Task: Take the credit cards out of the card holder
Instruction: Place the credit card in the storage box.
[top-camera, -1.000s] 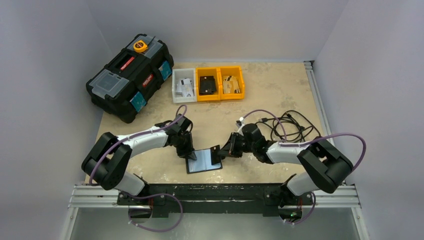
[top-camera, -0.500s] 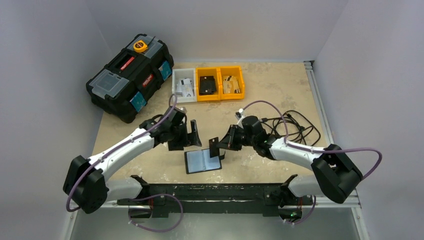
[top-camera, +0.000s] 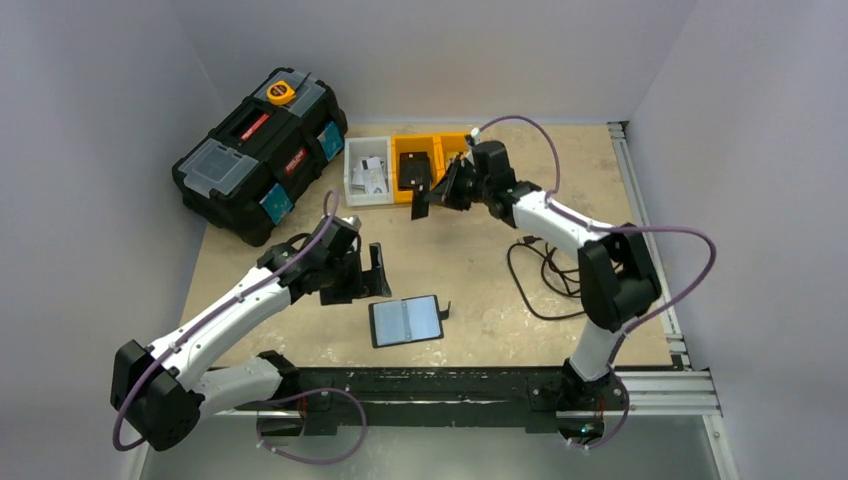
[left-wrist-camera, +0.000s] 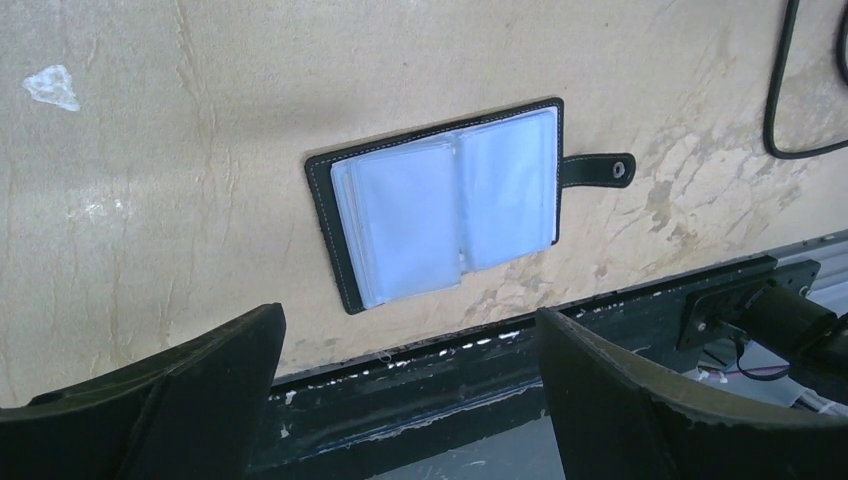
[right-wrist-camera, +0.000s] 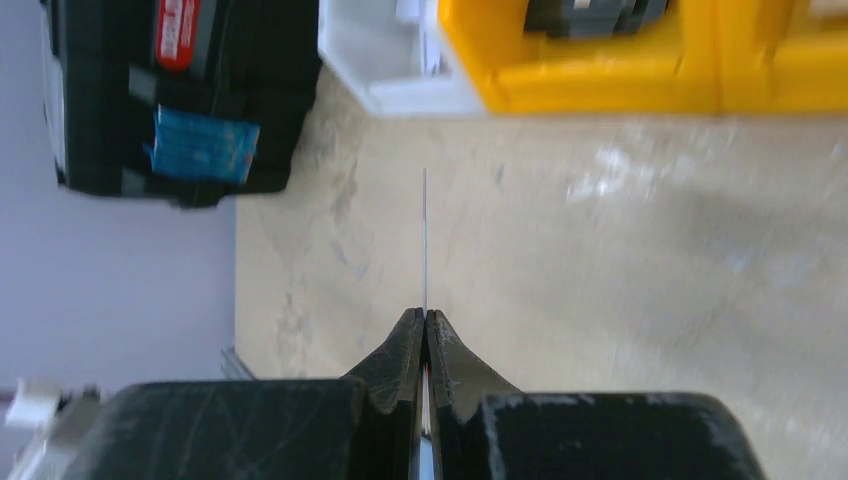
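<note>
- Top view: the card holder (top-camera: 406, 321) lies open and flat close to the table's near edge. My left gripper (top-camera: 372, 272) hangs just beyond it, jaws wide and empty.
- Same view: my right gripper (top-camera: 447, 187) is far out at the bins, pinched on one credit card (top-camera: 421, 195). The card hangs over bare table just in front of the middle yellow bin (top-camera: 417, 168). The toolbox (top-camera: 260, 150) crowds the far left. A loose cable (top-camera: 545, 275) lies right of the holder, well apart from it.
- Left wrist view: the holder's clear sleeves, pale blue, on two leaves, are empty. I judge the credit cards light, stiff and slick.
- The best hold looks like a card's exposed edge, pinched thin.
- The snap tab (left-wrist-camera: 598, 169) sticks out on one side and the black front rail (left-wrist-camera: 640, 315) runs just beside the holder. My open room is therefore on the table side.
- Right wrist view: the held card shows edge-on, a thin line running straight out from my closed fingertips. Only its end sits between the pads, so a knock on a bin wall could twist it loose. The bare table below leaves room to lower it.
</note>
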